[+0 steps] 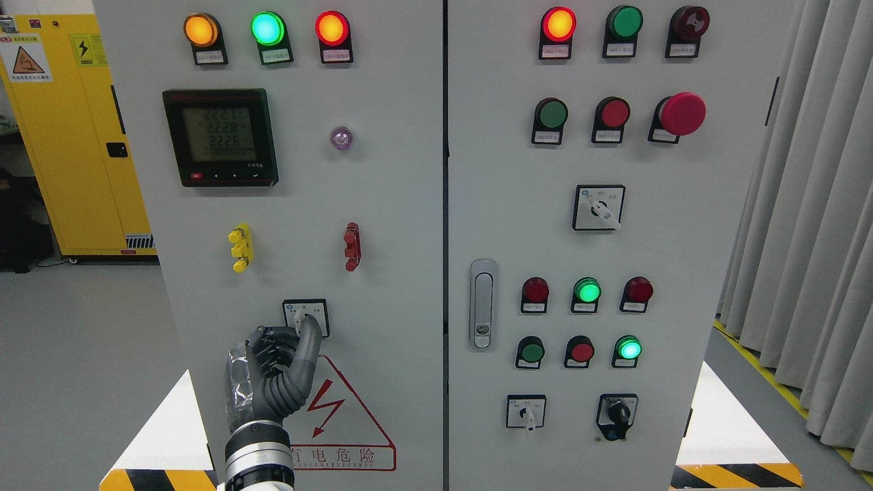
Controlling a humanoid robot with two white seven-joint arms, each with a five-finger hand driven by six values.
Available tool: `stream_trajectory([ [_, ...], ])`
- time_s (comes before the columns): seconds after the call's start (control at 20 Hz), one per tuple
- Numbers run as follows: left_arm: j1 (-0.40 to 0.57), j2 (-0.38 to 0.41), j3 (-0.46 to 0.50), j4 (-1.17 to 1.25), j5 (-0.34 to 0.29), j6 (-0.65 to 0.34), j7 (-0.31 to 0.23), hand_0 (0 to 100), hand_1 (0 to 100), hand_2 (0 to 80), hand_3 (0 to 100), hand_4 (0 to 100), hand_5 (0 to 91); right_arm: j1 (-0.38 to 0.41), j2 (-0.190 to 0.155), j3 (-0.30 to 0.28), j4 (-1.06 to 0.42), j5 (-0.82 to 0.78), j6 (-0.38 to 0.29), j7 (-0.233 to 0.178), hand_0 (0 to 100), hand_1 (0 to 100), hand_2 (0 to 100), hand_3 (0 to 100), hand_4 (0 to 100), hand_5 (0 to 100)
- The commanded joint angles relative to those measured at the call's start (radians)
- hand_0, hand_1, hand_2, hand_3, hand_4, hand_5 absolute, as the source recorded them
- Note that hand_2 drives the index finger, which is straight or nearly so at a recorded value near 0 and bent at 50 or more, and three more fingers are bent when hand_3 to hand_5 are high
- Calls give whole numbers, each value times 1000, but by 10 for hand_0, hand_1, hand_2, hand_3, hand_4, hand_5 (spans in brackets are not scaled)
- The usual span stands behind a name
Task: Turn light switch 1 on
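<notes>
A grey electrical cabinet (382, 225) with two doors fills the head view, its seam running down the middle. At 9 o'clock behind it stands a yellow safety cabinet (75, 136), and at 3 o'clock hang grey curtains (811, 225).

The left door carries a black digital meter (220, 137) at 10 o'clock showing lit digits, and above it a row of three lit lamps: amber (201, 30), green (267, 28) and red (332, 28). Below the meter sit a yellow terminal (241, 247) and a red terminal (352, 246), with a red-outlined lightning warning triangle (337, 423) at 6 o'clock.

The right door holds a large red mushroom button (682, 113) at 2 o'clock, a white rotary selector (599, 207) beneath it, a silver door latch (483, 304) near the seam, and further rows of lamps and buttons down to two small selectors at 5 o'clock.

The left hand (276, 372) rises from the bottom edge at 7 o'clock. Most fingers are curled in, while the thumb (308, 341) extends up and touches the knob of the small white rotary switch (306, 318) on the left door, just above the warning triangle. The hand holds the knob between its thumb and curled fingers
</notes>
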Motion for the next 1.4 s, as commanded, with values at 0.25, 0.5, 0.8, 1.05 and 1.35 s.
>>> stream_trajectory([
  [0.25,0,0,-1,0,1,-5,-1,540,530,625,900,844,789,0,0,0,0,0,0,0,0,500,40,0,0,0],
  [0.5,0,0,-1,0,1,-7,-1,557,519,618,900,844,791,0,0,0,0,0,0,0,0,500,40,0,0,0],
  [0.8,0,0,-1,1,2,-7,-1,580,513,616,899,844,792,0,0,0,0,0,0,0,0,500,40,0,0,0],
  [1.05,0,0,-1,1,4,-9,-1,600,509,613,898,845,792,0,0,0,0,0,0,0,0,500,40,0,0,0],
  [1.35,1,1,-1,0,4,-9,-1,621,500,610,896,845,793,0,0,0,0,0,0,0,0,500,40,0,0,0],
])
